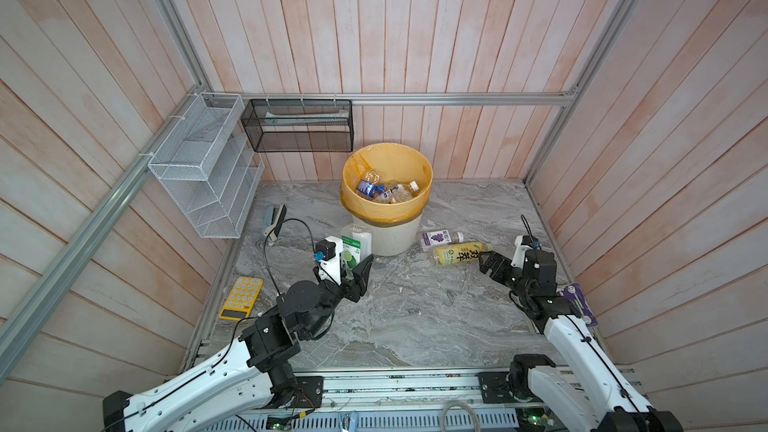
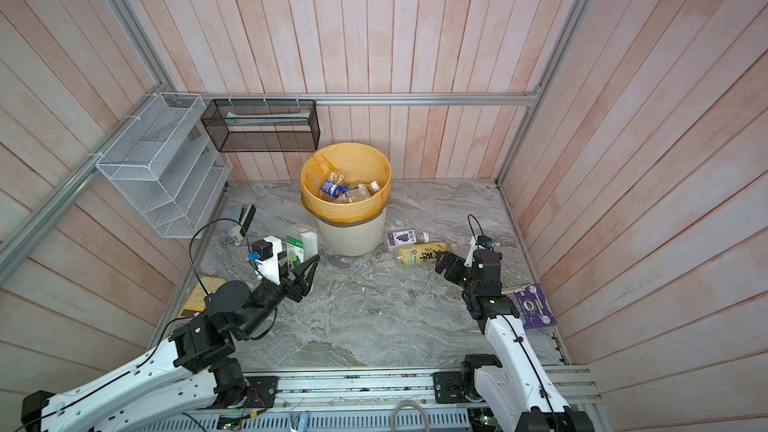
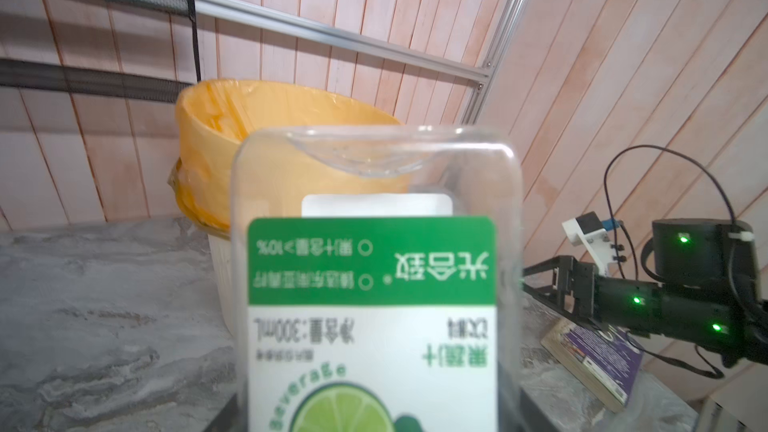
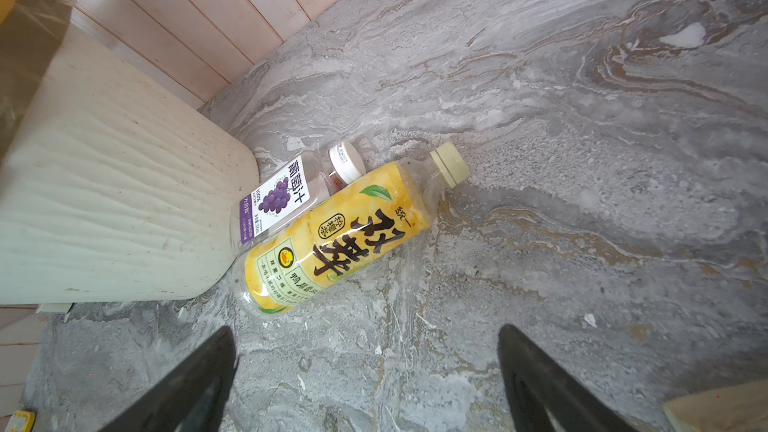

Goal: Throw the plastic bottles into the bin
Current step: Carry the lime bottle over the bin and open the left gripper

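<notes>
My left gripper is shut on a clear square bottle with a green-and-white lime label. It holds the bottle base-forward just left of the bin's cream wall. The bin has a yellow-orange bag over its rim and several bottles inside. Right of the bin, a yellow-labelled bottle and a purple grape-labelled bottle lie side by side on the table. My right gripper stands open just short of the yellow one, with nothing between its fingers.
A yellow calculator lies at the left table edge and a stapler behind it. A purple book sits under my right arm. A white wire rack and a black mesh basket hang on the walls.
</notes>
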Robot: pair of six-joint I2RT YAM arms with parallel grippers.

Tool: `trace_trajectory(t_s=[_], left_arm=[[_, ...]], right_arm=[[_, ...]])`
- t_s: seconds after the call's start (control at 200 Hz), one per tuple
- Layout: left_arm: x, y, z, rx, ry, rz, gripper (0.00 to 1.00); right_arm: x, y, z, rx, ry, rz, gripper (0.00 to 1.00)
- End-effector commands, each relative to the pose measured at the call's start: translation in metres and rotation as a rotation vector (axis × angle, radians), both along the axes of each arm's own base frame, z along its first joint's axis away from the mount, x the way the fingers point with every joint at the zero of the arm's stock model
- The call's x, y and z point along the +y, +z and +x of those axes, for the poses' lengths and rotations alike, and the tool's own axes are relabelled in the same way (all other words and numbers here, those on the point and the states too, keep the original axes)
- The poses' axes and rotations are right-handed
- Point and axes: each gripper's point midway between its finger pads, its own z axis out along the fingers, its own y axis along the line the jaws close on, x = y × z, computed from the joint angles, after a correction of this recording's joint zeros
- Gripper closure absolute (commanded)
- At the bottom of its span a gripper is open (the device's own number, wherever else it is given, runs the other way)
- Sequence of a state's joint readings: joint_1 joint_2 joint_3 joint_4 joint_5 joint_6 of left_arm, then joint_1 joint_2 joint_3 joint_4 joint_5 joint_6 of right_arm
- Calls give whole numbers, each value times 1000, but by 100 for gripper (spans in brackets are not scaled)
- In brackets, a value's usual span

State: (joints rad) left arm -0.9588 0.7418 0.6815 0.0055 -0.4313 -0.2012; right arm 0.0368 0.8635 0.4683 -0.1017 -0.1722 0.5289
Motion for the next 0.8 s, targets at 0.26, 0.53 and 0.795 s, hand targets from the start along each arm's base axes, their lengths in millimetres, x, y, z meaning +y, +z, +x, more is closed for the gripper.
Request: trace_trajectory(t_s=[0.26, 0.53, 0.795], left_arm=[[-47, 102, 166, 52, -64, 196, 19], [-30, 103, 175, 21, 44, 192, 0], [-22, 87, 139, -6, 52, 178, 0]], right_arm=[[13, 12, -3, -29, 63, 26, 3], [5, -1, -15, 12, 18, 7, 1], [8, -13, -8, 63, -8, 72, 0]])
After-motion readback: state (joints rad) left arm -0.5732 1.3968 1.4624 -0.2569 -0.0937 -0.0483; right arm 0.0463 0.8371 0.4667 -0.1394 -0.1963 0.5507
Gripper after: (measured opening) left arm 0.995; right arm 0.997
